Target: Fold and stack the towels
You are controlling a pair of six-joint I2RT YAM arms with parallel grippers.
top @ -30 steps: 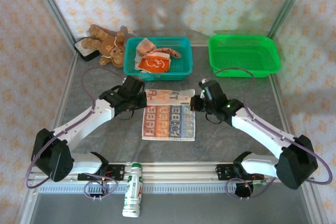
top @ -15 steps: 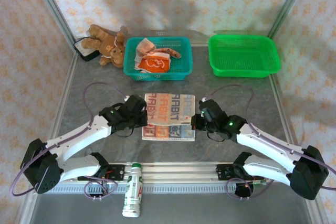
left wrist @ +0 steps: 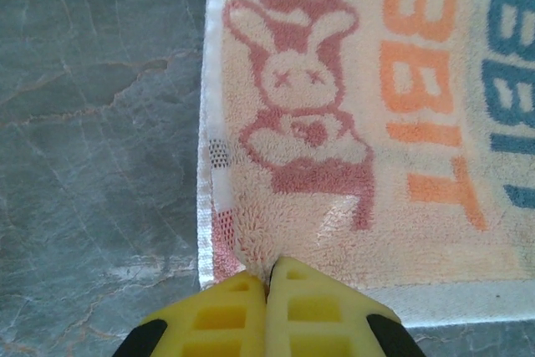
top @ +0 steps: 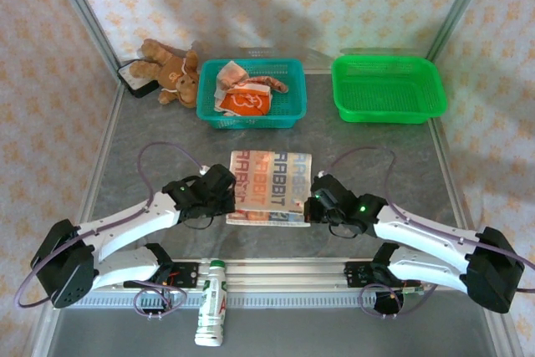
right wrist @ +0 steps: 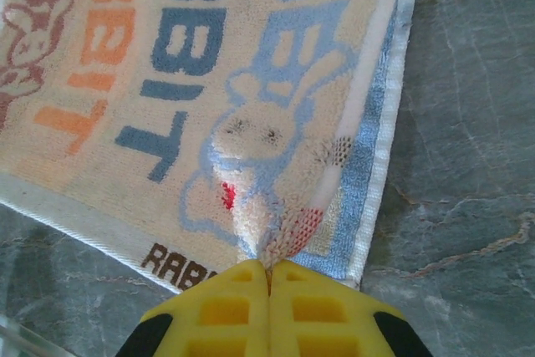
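**Two grippers clamp the near corners of one folded towel**

One cream towel (top: 269,186) printed with rabbits and the word RABBIT in red-brown, orange and blue lies folded in the middle of the grey worktop (top: 376,156), nearer the front edge than the back. A strip of its lower layer shows along the near side.

The left gripper (top: 224,198) is closed on the towel's near left corner. In the left wrist view the towel (left wrist: 351,123) puckers where the gripper (left wrist: 267,277) pinches its hem, the yellow fingers (left wrist: 226,315) pressed together.

The right gripper (top: 316,204) is closed on the near right corner. In the right wrist view the towel (right wrist: 209,81) bunches into the gripper (right wrist: 267,277), with a blue-bordered layer beneath.

Towards the back edge, a teal basket (top: 251,118) holds crumpled orange and cream towels (top: 242,94). A green basket (top: 384,85) stands near the back right corner. A brown teddy bear (top: 171,68) lies just left of the teal basket. A bottle (top: 213,313) lies at the front edge between the arm bases.
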